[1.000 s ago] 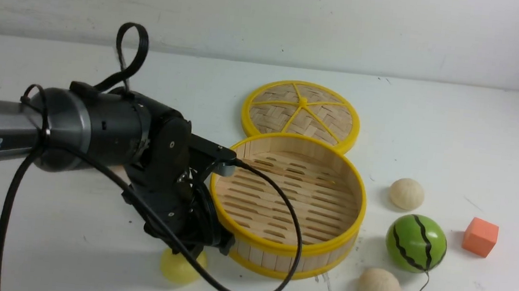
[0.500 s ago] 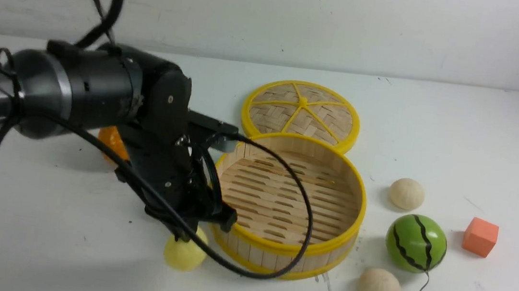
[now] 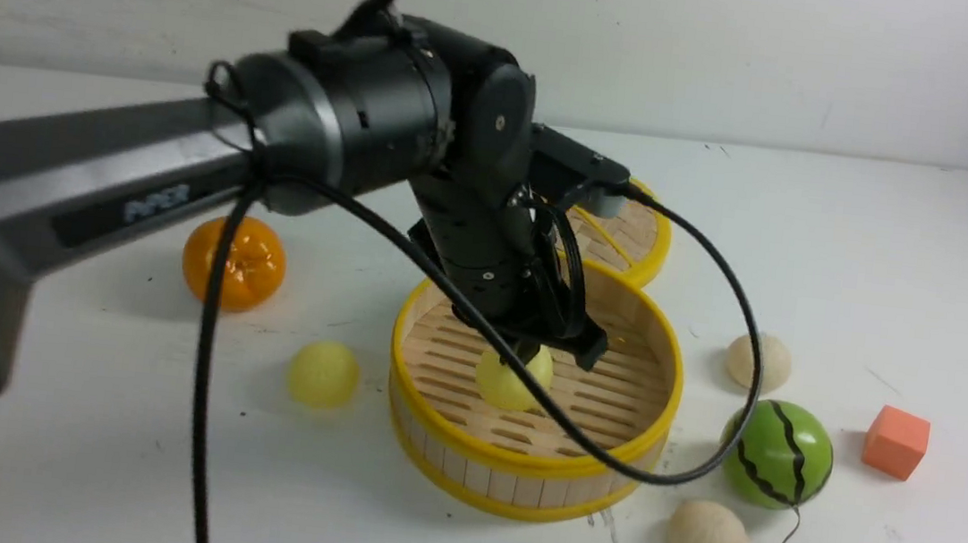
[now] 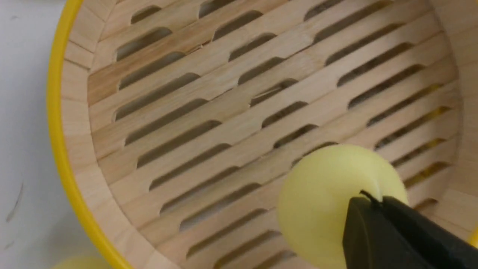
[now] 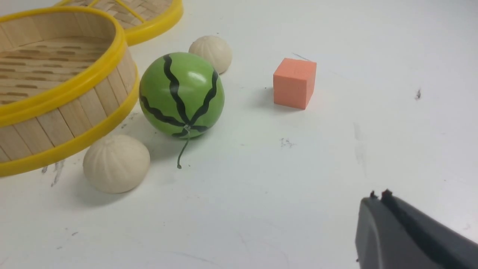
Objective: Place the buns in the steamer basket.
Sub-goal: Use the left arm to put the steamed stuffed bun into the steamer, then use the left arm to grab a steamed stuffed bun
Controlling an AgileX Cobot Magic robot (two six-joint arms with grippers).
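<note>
Buns: four show in the front view. One pale yellow bun (image 3: 508, 384) is clamped in the left end effector (image 3: 529, 355), low inside the steamer basket (image 3: 517, 466) and clear of its yellow rim. A second yellow bun (image 3: 322, 373) sits on the tabletop (image 3: 113, 466) just left of the basket. The far cream bun (image 3: 759, 362) and near cream bun (image 3: 706, 538) lie right of it, with the watermelon ball (image 3: 775, 452) between them.

Left wrist view: a dark finger (image 4: 373, 231) presses the pale yellow bun (image 4: 321, 201), and open slats stretch to the basket's rim (image 4: 59, 130).

Right wrist view: the near cream bun (image 5: 116, 163) lies just beside the basket's outer wall (image 5: 74, 112). The orange cube (image 5: 294, 83) is well apart from it, with bare tabletop beyond. Only a corner of the right end effector (image 5: 379, 201) shows, and it is closed on nothing.
</note>
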